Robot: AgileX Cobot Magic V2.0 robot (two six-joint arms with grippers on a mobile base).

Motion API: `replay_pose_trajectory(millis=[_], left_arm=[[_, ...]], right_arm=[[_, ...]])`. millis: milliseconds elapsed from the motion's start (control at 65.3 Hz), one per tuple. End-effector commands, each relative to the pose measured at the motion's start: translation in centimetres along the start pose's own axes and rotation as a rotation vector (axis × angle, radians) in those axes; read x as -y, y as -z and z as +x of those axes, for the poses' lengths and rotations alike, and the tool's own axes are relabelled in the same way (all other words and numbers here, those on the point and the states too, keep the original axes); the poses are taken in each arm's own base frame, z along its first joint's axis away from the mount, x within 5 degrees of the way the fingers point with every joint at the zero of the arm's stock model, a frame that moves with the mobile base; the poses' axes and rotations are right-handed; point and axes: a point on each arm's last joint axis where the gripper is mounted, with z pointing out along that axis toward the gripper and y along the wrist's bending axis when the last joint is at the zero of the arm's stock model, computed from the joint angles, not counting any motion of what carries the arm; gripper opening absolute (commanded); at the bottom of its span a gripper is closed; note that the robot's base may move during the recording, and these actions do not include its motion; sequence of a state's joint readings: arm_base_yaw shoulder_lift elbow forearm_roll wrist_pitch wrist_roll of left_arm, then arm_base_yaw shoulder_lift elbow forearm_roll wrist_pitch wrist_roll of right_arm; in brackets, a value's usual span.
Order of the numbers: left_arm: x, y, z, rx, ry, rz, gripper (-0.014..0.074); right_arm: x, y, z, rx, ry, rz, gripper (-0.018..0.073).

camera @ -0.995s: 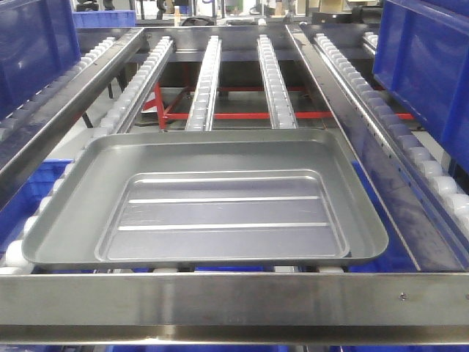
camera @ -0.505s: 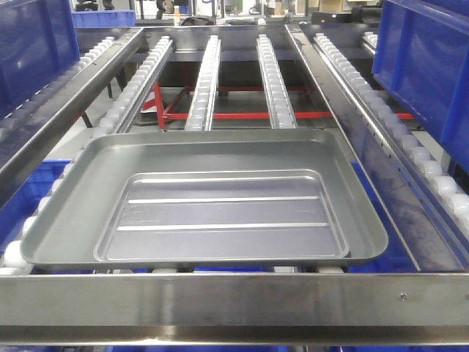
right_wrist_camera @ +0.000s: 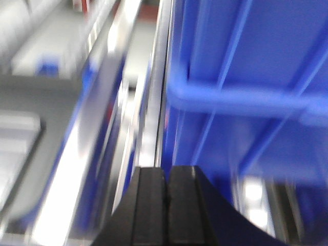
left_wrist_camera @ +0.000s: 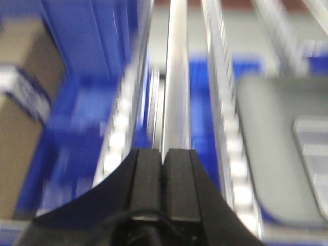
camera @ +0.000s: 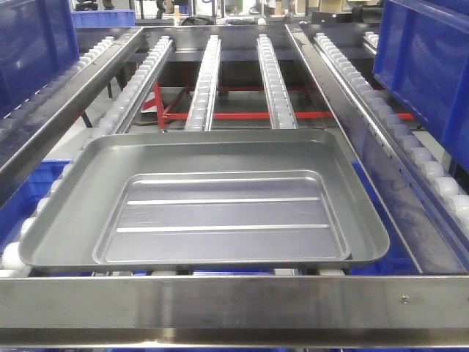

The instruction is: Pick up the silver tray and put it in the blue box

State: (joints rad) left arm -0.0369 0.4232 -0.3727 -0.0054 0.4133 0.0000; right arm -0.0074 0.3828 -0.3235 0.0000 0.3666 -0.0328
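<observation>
Roller rails point(camera: 209, 73) carried the silver tray point(camera: 220, 198), shallow, round-cornered, two ridges across its sunken centre, lying flat just behind the front steel bar point(camera: 234, 297); left gripper point(left_wrist_camera: 164, 156) and right gripper point(right_wrist_camera: 166, 177) both pinched together, empty.

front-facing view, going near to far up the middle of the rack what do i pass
steel front bar → silver tray → roller tracks → far cross rail
</observation>
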Motion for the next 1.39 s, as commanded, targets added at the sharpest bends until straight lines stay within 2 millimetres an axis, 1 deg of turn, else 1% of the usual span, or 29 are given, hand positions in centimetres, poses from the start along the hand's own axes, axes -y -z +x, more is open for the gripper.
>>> replay_pose_trajectory(millis=[0,92,168,230,337,413,475,521,567,643,704,750,827,965,1041,1195,1317,1378], left_arm=[[0.0,-1.9,-2.4,-0.077,0.002,0.001,-0.0104],[0.0,-4.4,-2.7,-0.2,0.004,0.002,-0.0104],[0.3,-6.2,-2.6,-0.277,0.061,0.019,-0.0104],[0.5,-7.4,-2.3,-0.323,0.123,0.035,-0.0104],[0.9,-9.3,-1.3,-0.412,0.224,0.05,-0.0104],[1.0,-10.3,-0.9,-0.432,0.277,0.051,-0.0104],[1.0,-10.9,-0.8,-0.442,0.298,0.049,-0.0104],[1.1,-11.3,-0.9,-0.462,0.302,0.054,-0.0104],[1.6,-11.5,-1.4,-0.482,0.301,0.076,-0.0104],[3.2,-11.7,-2.5,-0.471,0.256,0.145,-0.0104],[4.7,-11.8,-3.4,-0.441,0.206,0.201,-0.0103],[6.2,-11.9,-4.0,-0.425,0.164,0.253,-0.01],[8.4,-12.3,-4.3,-0.444,0.142,0.316,-0.0096],[11.5,-14.2,-4.4,-0.536,0.2,0.344,-0.0096],[12.7,-15.3,-4.4,-0.571,0.159,0.329,-0.0096],[14.2,-17.2,-4.2,-0.655,0.13,0.2,-0.0096],[15.5,-17.6,-4.5,-0.659,0.149,0.203,-0.0096],[15.9,-17.7,-4.6,-0.654,0.157,0.208,-0.0096]], right_arm=[[0.0,-1.6,-2.2,-0.1,-0.004,-0.005,0.0049],[0.0,-3.9,-2.3,-0.24,-0.003,-0.009,0.0049],[0.0,-5.8,-2.1,-0.312,-0.003,-0.011,0.0049],[0.0,-6.8,-1.6,-0.354,-0.003,-0.013,0.0049],[0.0,-8.3,-0.7,-0.441,-0.003,-0.015,0.0049],[-0.1,-8.9,-0.2,-0.479,-0.018,-0.019,0.0049],[-0.1,-9.5,0.0,-0.491,-0.032,-0.021,0.0049],[-0.2,-9.8,0.1,-0.501,-0.045,-0.023,0.0049],[-0.5,-10.0,-0.1,-0.549,-0.052,-0.037,0.0051],[-1.7,-10.6,-0.8,-0.63,-0.028,-0.093,0.006],[-2.9,-11.3,-1.5,-0.624,-0.026,-0.127,0.006],[-3.7,-12.1,-2.2,-0.601,-0.06,-0.138,0.006],[-4.7,-13.2,-2.7,-0.601,-0.114,-0.14,0.006],[-6.7,-15.3,-3.3,-0.63,-0.144,-0.124,0.0062],[-7.9,-16.2,-3.6,-0.642,-0.131,-0.1,0.0062],[-10.7,-17.5,-4.5,-0.657,-0.141,-0.098,0.0062],[-13.1,-18.3,-4.9,-0.67,-0.132,-0.129,0.0062],[-14.0,-19.1,-4.8,-0.686,-0.128,-0.131,0.0062]])
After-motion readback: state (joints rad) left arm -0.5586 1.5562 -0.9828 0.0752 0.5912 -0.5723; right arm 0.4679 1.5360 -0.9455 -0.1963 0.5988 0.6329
